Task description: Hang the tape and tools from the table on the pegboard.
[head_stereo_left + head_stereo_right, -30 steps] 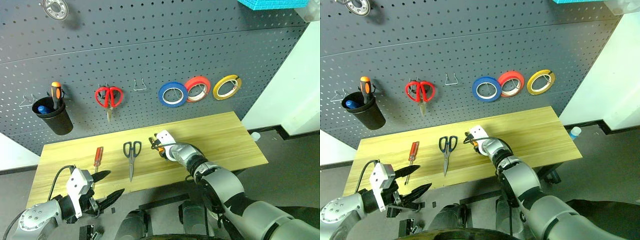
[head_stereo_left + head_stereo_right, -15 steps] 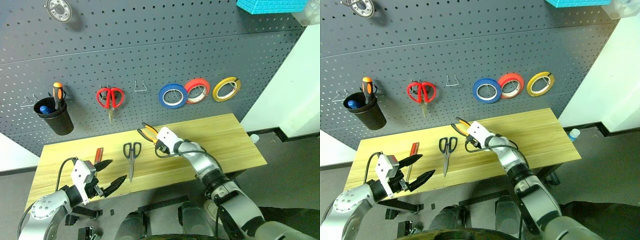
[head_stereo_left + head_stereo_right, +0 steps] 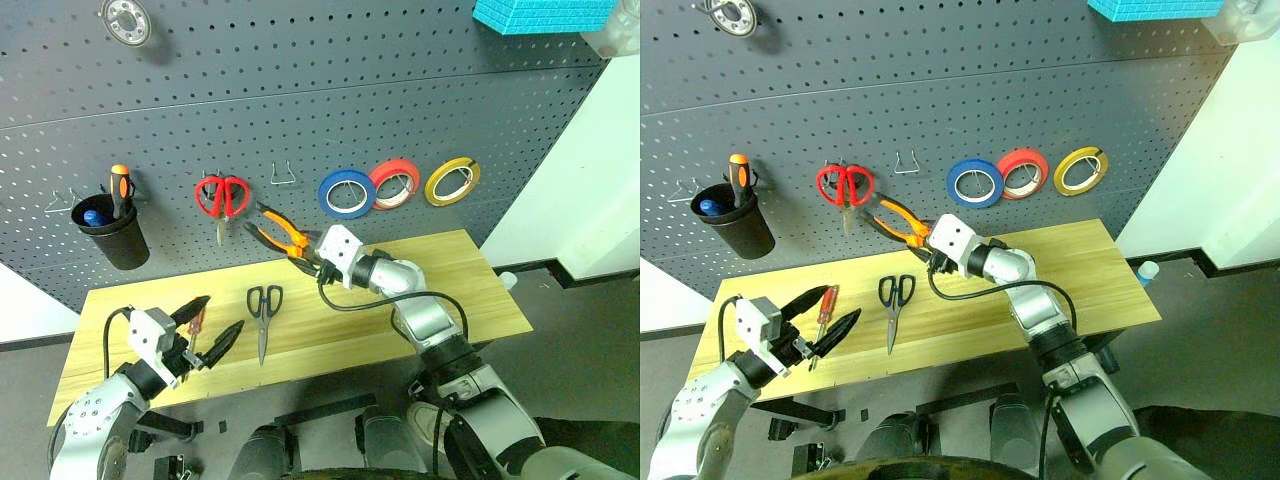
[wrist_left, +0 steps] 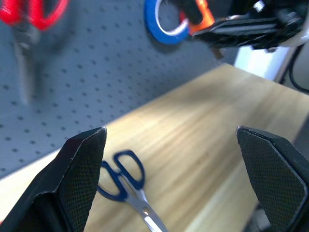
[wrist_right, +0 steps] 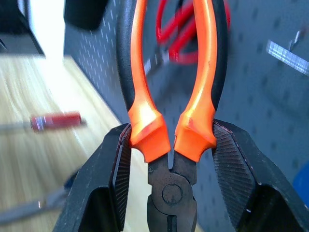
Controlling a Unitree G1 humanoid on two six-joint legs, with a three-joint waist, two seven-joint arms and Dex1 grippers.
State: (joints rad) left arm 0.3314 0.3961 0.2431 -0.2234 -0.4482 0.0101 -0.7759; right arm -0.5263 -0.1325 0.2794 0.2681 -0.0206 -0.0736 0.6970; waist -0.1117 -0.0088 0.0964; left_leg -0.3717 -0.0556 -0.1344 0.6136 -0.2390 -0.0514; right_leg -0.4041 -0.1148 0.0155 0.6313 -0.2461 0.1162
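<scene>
The dark grey perforated pegboard [image 3: 300, 110] carries the yellow-tan tape ring [image 3: 452, 179]. On the light wooden worktop [image 3: 450, 285] lie dark-handled scissors [image 3: 264, 310] and a red-handled screwdriver [image 3: 823, 307]. The right pincer [image 5: 169, 152] is clenched on orange-and-black pliers [image 3: 280, 235], lifted before the board; the left pincer [image 3: 212, 325] is spread, empty.

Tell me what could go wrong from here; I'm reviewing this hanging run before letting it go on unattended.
1. The right gripper pinches the pliers only near the pivot, so the long handles could swing or slip as they near the empty hook.
2. The handles point toward the red-handled scissors and might knock them off.
3. The open left gripper hangs over the screwdriver and could nudge it toward the table edge.
</scene>
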